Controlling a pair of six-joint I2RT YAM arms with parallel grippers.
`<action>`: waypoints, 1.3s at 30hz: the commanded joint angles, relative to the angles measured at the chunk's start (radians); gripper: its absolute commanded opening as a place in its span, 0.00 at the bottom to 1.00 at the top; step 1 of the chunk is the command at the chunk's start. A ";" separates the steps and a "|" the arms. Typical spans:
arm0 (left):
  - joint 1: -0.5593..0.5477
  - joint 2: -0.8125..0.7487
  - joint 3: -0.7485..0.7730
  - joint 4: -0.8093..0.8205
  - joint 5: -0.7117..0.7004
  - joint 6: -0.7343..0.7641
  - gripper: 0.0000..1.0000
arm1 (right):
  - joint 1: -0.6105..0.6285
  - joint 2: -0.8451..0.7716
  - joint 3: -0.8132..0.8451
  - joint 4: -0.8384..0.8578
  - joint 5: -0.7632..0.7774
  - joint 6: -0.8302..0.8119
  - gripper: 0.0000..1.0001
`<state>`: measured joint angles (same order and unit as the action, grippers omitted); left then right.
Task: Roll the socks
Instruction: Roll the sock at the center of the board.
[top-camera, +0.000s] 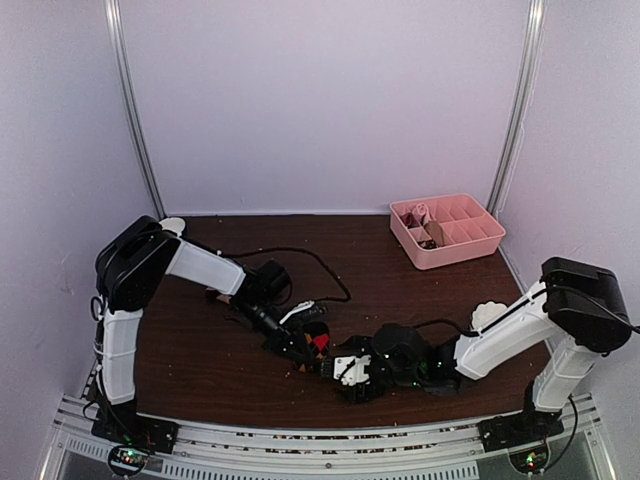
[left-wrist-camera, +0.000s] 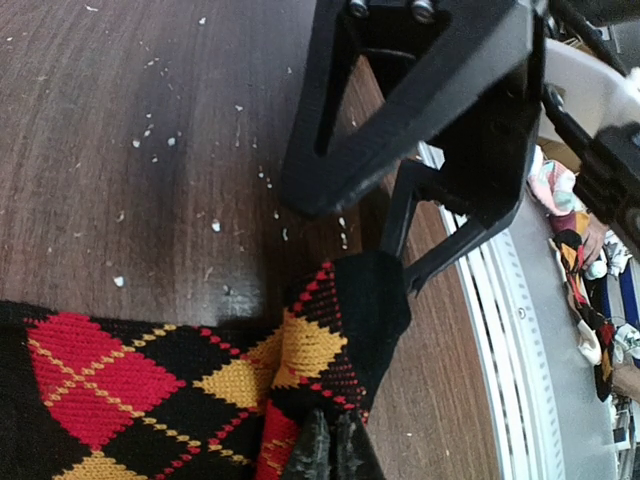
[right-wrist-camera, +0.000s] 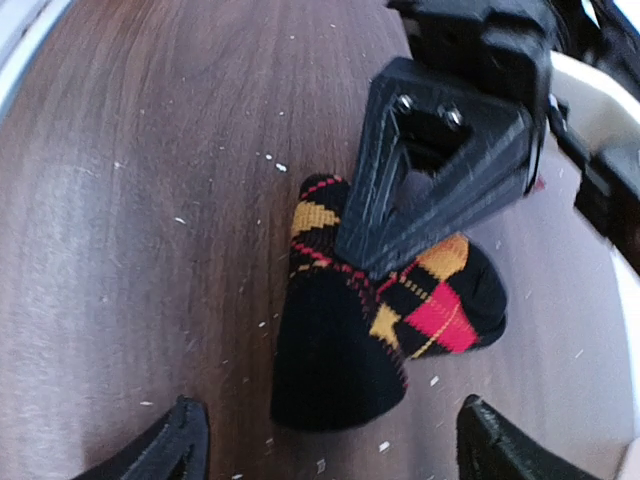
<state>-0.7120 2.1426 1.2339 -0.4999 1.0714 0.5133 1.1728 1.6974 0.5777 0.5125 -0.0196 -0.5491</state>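
The black sock with red and orange argyle diamonds (top-camera: 318, 342) lies bunched near the table's front middle. My left gripper (top-camera: 303, 346) is shut on a raised fold of it; in the left wrist view the fingertips (left-wrist-camera: 318, 448) pinch the sock (left-wrist-camera: 300, 350). My right gripper (top-camera: 342, 368) is open, just right of the sock. In the right wrist view its gripper (right-wrist-camera: 335, 440) has jaws spread wide, with the sock's black end (right-wrist-camera: 335, 360) just ahead of them, not touched. The left finger (right-wrist-camera: 440, 170) clamps the sock there. The beige-tan striped sock is not in view.
A pink divided tray (top-camera: 478, 242) holding small items stands at the back right. The table's front edge and metal rail (left-wrist-camera: 500, 330) run close beside the sock. Loose fabrics (left-wrist-camera: 565, 215) lie beyond the rail. White crumbs dot the wood.
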 joint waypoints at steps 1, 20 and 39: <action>0.011 0.071 -0.017 -0.075 -0.145 -0.002 0.00 | 0.014 0.045 0.047 -0.056 0.091 -0.193 0.81; 0.011 0.100 0.021 -0.110 -0.143 0.001 0.00 | 0.066 0.143 0.128 -0.144 0.126 -0.417 0.47; 0.012 0.077 0.064 -0.136 -0.193 0.017 0.27 | 0.002 0.183 0.311 -0.431 -0.067 -0.154 0.00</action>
<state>-0.6956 2.1750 1.2995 -0.6178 1.0798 0.5228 1.1915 1.8603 0.8478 0.2749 0.0204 -0.7799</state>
